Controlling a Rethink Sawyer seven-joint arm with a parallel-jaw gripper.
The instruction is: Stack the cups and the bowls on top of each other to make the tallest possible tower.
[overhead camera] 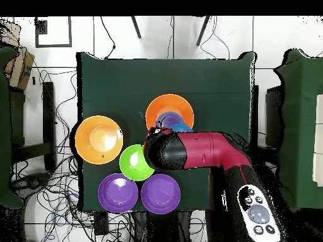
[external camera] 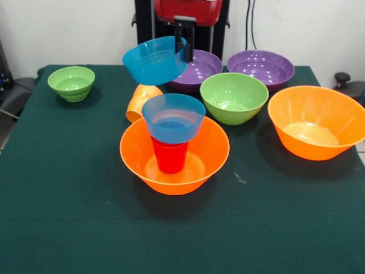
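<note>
Clamped on the rim of a raised blue bowl (external camera: 155,59), the gripper (external camera: 181,44) should be centred over the tower (external camera: 173,142) below, then lowered level.

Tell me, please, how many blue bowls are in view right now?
2. One blue bowl hangs tilted in the gripper above the table; the other blue bowl sits on the red cup inside the large orange bowl.
</note>
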